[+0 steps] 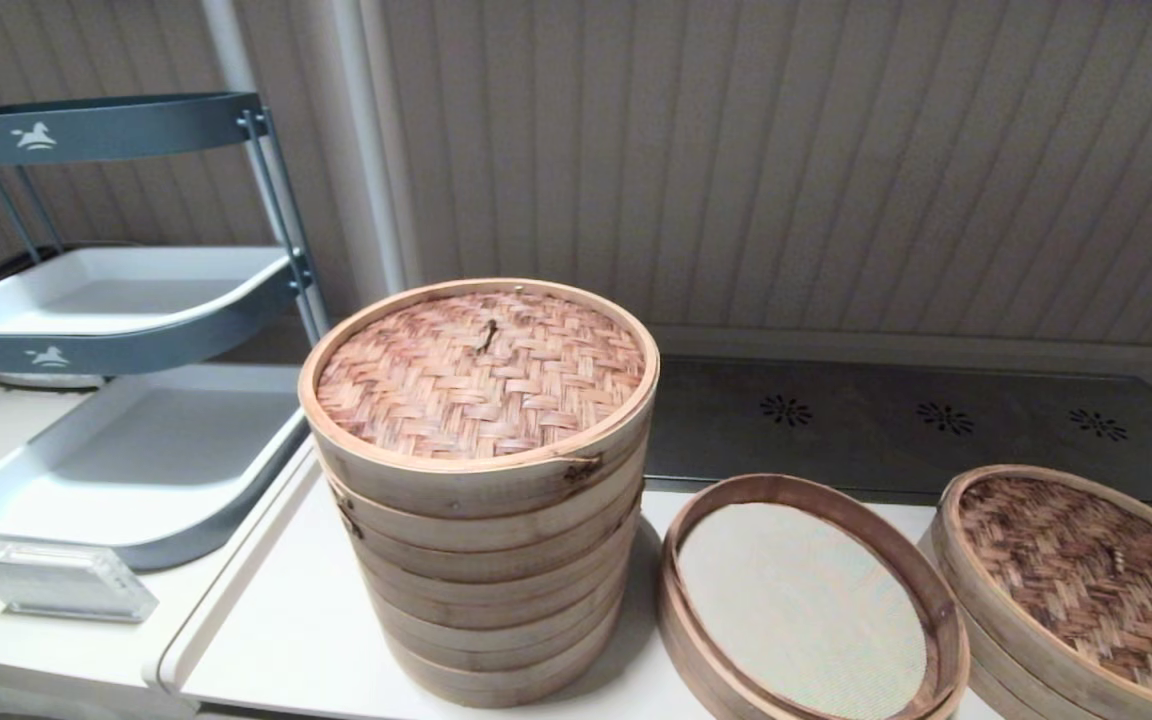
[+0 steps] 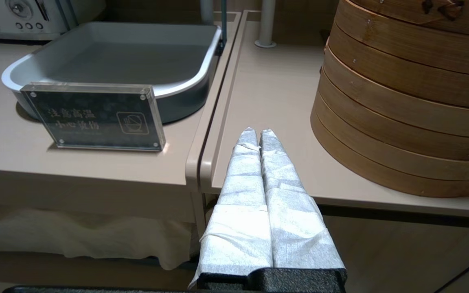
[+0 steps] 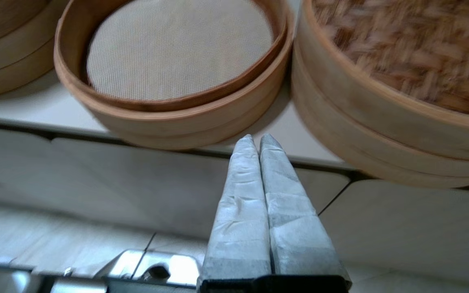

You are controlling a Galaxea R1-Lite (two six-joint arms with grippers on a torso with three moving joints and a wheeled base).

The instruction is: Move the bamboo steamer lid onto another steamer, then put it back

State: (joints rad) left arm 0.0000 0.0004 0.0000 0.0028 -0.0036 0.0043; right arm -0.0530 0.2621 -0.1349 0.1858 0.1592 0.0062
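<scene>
The dark brown woven bamboo steamer lid (image 1: pixel 1086 575) (image 3: pixel 405 49) sits on a low steamer at the table's front right. Just left of it stands the other steamer (image 1: pixel 921 590) (image 3: pixel 169 110), low and wide, uncovered, with a pale cream liner (image 1: pixel 801 605) inside. Neither gripper shows in the head view. My right gripper (image 3: pixel 255 137) is shut and empty, hanging off the table's front edge, facing the gap between the two low steamers. My left gripper (image 2: pixel 257 131) is shut and empty, over the table's front left corner, left of the tall stack.
A tall stack of pale steamer tiers (image 1: pixel 481 560) (image 2: pixel 405 106) with a reddish-tan woven lid (image 1: pixel 481 370) stands mid-table. On the left side counter are a grey tiered tray rack (image 1: pixel 126 450), its lower tray (image 2: pixel 116 53) and an acrylic sign (image 1: pixel 51 580) (image 2: pixel 92 118). A metal panel (image 1: pixel 936 420) runs behind.
</scene>
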